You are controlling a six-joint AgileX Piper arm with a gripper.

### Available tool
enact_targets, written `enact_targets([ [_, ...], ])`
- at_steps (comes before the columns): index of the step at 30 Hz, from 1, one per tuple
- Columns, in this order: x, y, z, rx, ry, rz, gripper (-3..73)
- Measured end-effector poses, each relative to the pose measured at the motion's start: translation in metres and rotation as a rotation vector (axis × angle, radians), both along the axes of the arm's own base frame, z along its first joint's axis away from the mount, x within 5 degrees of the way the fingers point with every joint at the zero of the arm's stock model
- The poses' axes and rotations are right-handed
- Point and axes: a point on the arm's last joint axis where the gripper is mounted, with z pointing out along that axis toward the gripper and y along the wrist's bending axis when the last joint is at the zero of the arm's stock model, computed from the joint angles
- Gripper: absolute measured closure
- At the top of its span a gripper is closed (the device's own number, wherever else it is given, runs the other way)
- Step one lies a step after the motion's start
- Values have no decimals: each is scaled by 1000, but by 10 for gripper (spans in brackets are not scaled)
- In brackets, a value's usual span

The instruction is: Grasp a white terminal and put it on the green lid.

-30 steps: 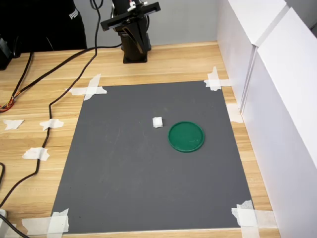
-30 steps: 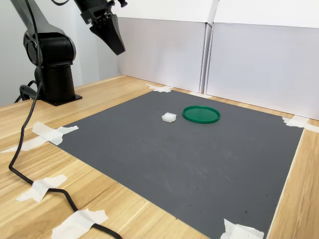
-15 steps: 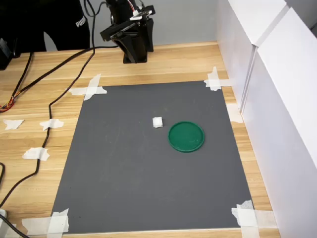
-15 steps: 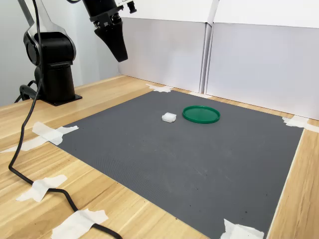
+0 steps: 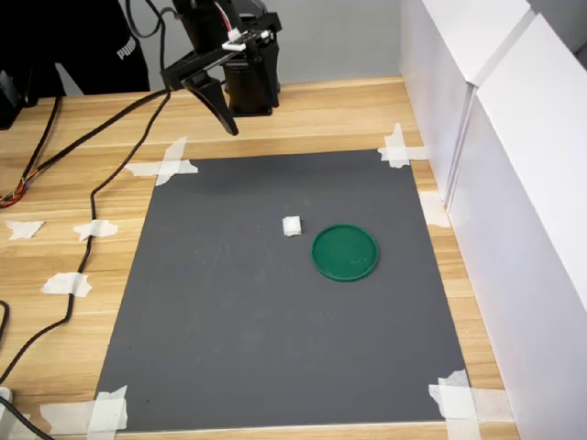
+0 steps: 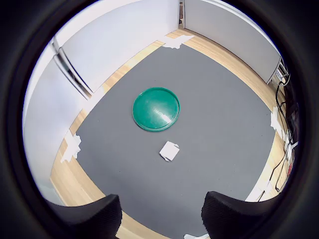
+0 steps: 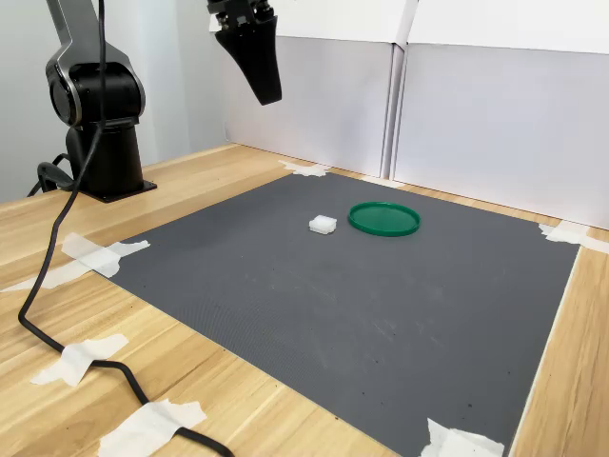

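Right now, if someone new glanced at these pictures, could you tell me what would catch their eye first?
Probably the green lid, the only strong colour on the dark grey mat, lying near its middle. Just beside it, apart from it, sits the tiny white terminal. In the second exterior view the black claw hangs high above the mat's far edge, holding nothing.

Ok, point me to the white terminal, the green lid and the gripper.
white terminal (image 5: pixel 292 225): first exterior view, middle of its top face.
green lid (image 5: pixel 345 253): first exterior view, centre of the disc.
gripper (image 7: pixel 268 96): second exterior view, between its fingertips, high above the mat.
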Motion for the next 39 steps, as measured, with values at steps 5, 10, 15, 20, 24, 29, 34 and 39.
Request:
enact_targets([
  [5,17,1,-8,5,68,-13,11],
  [10,23,13,-14,-54,62,46,11],
  [15,28,28,-14,-95,-8,101,11],
  [20,29,50,-27,-126,-1,171,11],
  [24,29,65,-43,-150,32,183,10],
  [29,41,66,-61,-196,35,138,10],
  [34,52,65,-80,-247,70,135,9],
  [39,57,67,-94,-249,108,140,9],
])
